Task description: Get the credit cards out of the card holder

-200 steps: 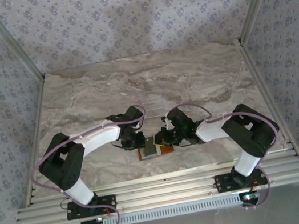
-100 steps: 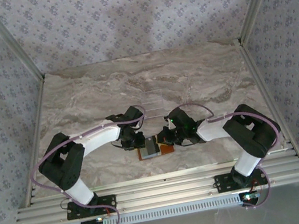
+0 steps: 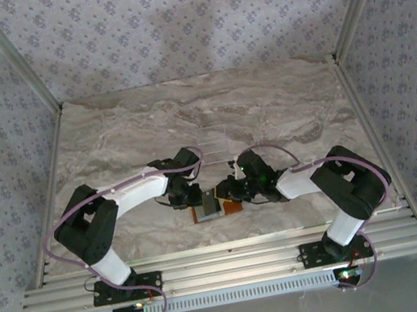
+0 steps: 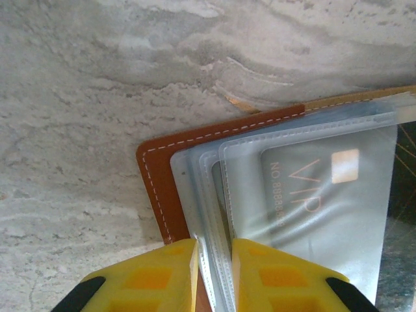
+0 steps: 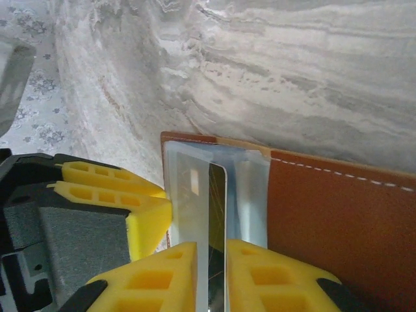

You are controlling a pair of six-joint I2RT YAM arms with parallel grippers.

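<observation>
The card holder (image 3: 235, 208) lies open on the marble table, orange-brown leather (image 4: 156, 185) underneath and clear sleeves (image 4: 203, 188) fanned up from it. My left gripper (image 4: 214, 266) is shut on the edge of the sleeves. One sleeve holds a grey credit card (image 4: 325, 208) marked VIP. In the right wrist view a dark credit card (image 5: 217, 214) stands up beside a sleeve, and my right gripper (image 5: 211, 263) is narrowly open around both. The left gripper's yellow fingers (image 5: 110, 185) sit just left of that sleeve. From above, the left gripper (image 3: 195, 199) and right gripper (image 3: 226, 196) meet over the holder.
A clear plastic rack (image 3: 212, 141) stands on the table behind the grippers. The table's near edge (image 3: 224, 242) runs just below the holder. Patterned walls close in the back and both sides.
My right gripper has shifted a little left toward the sleeves and its jaws have parted slightly. The left gripper has stayed clamped in place.
</observation>
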